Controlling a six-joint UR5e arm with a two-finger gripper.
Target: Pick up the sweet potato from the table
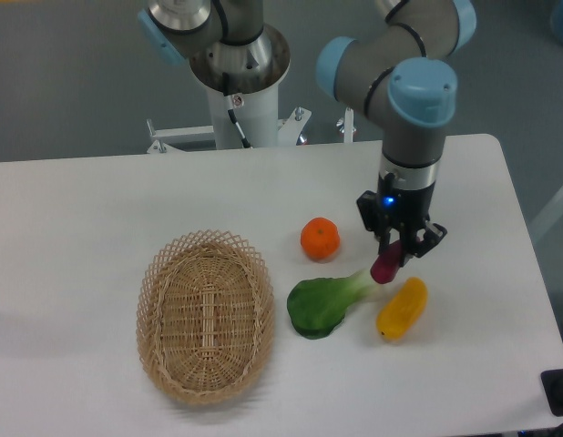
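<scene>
The sweet potato (pixel 385 266), small and dark magenta, hangs above the white table (pixel 99 200) with my gripper (pixel 397 244) shut on its upper end. Its lower end points down and left, over the stem of the green leafy vegetable. The gripper's black fingers hide the top of the sweet potato. The arm reaches down from the upper right.
A round orange fruit (pixel 320 238) lies left of the gripper. A green leafy vegetable (pixel 325 303) and a yellow oblong vegetable (pixel 402 309) lie just below it. A wicker basket (pixel 205 314) stands at the lower left. The robot's base column (pixel 238 82) rises behind the table.
</scene>
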